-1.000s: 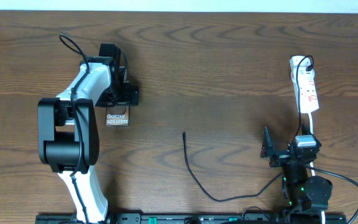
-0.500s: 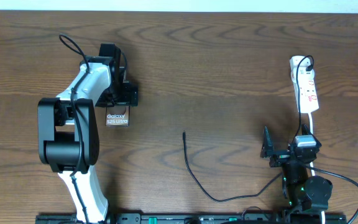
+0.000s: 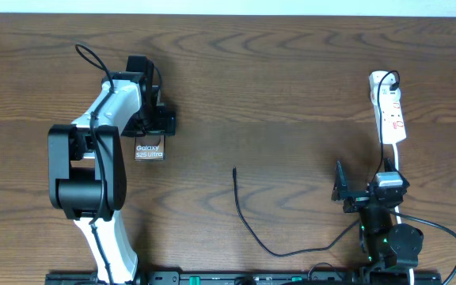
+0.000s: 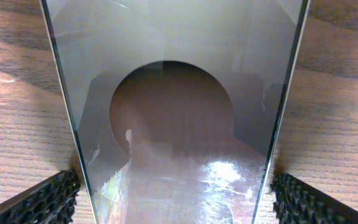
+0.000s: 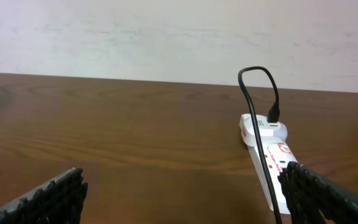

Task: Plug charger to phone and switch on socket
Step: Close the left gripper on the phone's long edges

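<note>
The phone [image 3: 149, 150] lies flat on the table, dark with white "Galaxy S25 Ultra" lettering. In the left wrist view the phone [image 4: 173, 124] fills the space between the jaws. My left gripper [image 3: 153, 131] [image 4: 176, 202] is open and straddles the phone's far end, pads very close to its two long edges. The charger [image 3: 248, 226] is a thin black cable lying loose mid-table, its plug tip [image 3: 235, 169] pointing away. The socket [image 3: 390, 111] [image 5: 272, 162] is a white strip at the right. My right gripper [image 3: 364, 194] [image 5: 185, 199] is open and empty, just short of the socket.
A black cable [image 5: 260, 137] loops out of a white plug at the socket's far end and runs back along the strip. The table's far edge meets a pale wall [image 5: 166, 31]. The arms' bases sit along the front edge.
</note>
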`<state>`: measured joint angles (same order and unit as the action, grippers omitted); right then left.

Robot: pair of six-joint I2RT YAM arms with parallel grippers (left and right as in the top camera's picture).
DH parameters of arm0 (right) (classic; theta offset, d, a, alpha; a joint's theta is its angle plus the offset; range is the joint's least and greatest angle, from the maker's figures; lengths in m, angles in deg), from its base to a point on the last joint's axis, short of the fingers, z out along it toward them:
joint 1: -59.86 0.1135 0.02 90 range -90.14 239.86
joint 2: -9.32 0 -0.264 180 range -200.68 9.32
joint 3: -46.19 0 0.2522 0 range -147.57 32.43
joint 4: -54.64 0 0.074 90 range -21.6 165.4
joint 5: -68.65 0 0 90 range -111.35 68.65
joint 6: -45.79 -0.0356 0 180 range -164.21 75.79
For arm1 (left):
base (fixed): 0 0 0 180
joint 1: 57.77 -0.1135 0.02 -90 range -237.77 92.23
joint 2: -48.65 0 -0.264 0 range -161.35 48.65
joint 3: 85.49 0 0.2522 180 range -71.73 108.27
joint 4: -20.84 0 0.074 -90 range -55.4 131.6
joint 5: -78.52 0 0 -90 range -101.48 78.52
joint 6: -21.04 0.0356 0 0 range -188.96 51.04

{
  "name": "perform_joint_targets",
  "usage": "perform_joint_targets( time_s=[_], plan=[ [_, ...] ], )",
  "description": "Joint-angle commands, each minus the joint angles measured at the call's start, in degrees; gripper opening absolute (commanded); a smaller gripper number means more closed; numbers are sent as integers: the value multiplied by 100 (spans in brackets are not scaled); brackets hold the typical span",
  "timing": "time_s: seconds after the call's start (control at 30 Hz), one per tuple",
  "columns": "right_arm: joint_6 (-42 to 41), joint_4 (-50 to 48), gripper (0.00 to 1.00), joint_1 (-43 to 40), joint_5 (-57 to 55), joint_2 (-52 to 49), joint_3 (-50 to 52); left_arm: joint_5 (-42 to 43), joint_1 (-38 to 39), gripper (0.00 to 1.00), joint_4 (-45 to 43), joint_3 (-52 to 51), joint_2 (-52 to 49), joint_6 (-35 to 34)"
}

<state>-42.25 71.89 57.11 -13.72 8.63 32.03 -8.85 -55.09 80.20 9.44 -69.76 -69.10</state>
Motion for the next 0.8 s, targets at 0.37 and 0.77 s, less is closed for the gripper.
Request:
perform_joint_targets(
  time_s=[0.37, 0.77],
  plan=[
    [46, 24, 99, 44, -46, 35, 9, -72, -15, 98, 15, -33, -144, 31],
    [48, 24, 99, 44, -46, 35, 9, -72, -15, 98, 15, -33, -144, 31]
  ],
)
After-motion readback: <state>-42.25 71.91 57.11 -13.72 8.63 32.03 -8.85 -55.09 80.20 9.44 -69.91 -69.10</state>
